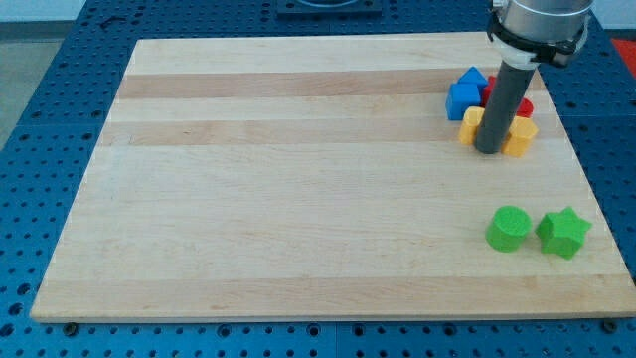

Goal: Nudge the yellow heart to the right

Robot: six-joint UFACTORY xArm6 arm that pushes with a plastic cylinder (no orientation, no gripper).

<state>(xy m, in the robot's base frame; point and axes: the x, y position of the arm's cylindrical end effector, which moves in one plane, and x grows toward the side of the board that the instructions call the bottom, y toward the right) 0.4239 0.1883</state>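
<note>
Wooden board (298, 179), my tip (489, 151) between yellow blocks (518, 138) — near right edge

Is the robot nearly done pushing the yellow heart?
Can't call anything done from this view. In hand: my tip sits between two yellow blocks by the blue block; which is the heart is unclear. Left: the rightward nudge.
</note>
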